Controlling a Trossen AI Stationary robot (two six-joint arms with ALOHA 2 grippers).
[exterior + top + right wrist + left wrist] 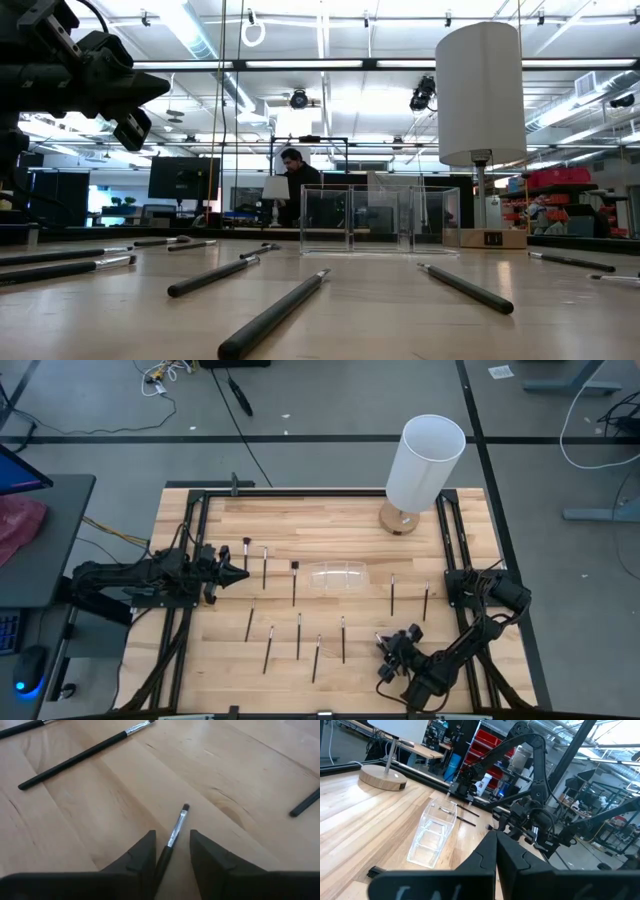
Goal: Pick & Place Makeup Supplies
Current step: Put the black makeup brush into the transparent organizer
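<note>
From above, about a dozen thin dark-handled makeup brushes (294, 582) lie scattered over the pale wooden table (330, 520), none yet inside the small clear plastic holder (337, 577), so nearly everything is left. The level view shows a workshop behind, a person seated. The left gripper (496, 851), closed and empty, hovers. The right gripper (170, 851) straddles one slim brush (177, 827), fingers apart; whether it is gripped I cannot tell.

A tall white lamp (424, 460) on a round wooden base stands behind a clear plastic holder (338, 577) on the wooden table (330, 525).
</note>
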